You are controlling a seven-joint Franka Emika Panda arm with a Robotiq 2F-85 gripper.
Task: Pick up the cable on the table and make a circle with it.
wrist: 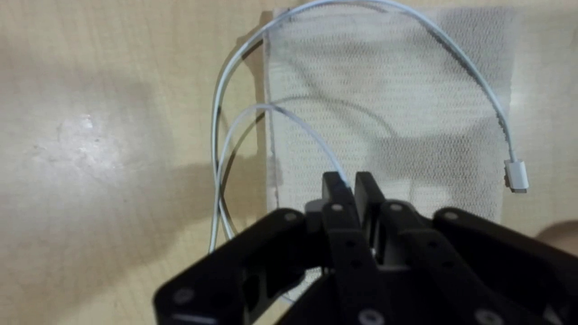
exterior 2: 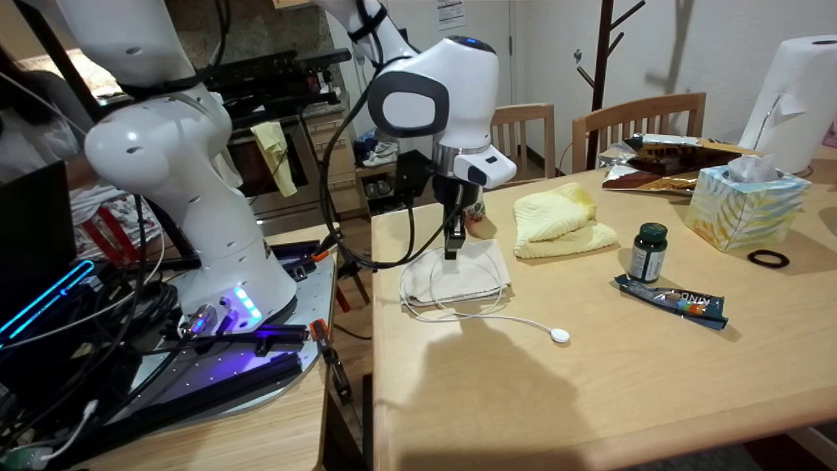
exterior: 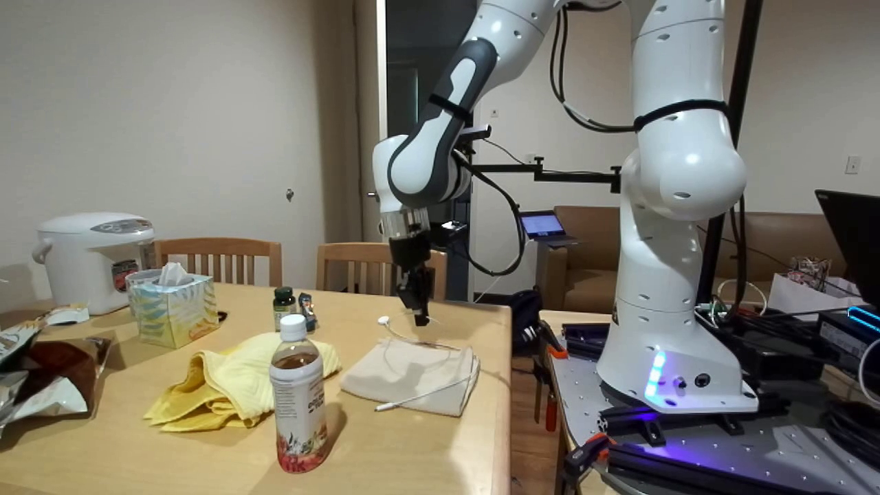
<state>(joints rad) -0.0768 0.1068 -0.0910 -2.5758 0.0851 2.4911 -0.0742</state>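
The cable point(wrist: 216, 128) is thin and whitish, looped over a pale folded cloth point(wrist: 325, 67) and the wooden table point(exterior 2: 601, 405). Its slim plug point(wrist: 517, 175) lies by the cloth's right side in the wrist view; its round white end point(exterior 2: 560, 335) rests on bare wood. An inner loop rises off the cloth and runs to my gripper point(wrist: 347, 175), entering at the left finger's inner edge. A narrow gap, wider than the cable, separates the fingers, so they do not clamp it. Both exterior views put the fingertips well above the cloth. What lies deeper between the fingers is hidden.
Beside the cloth stand a drink bottle point(exterior: 299, 405) and a crumpled yellow cloth point(exterior: 240, 378). Further off are a green pill bottle point(exterior 2: 648, 254), a snack bar point(exterior 2: 677, 301), a tissue box point(exterior 2: 745, 209) and a white water boiler point(exterior: 93, 265). The table edge point(exterior: 510, 399) runs near the cloth.
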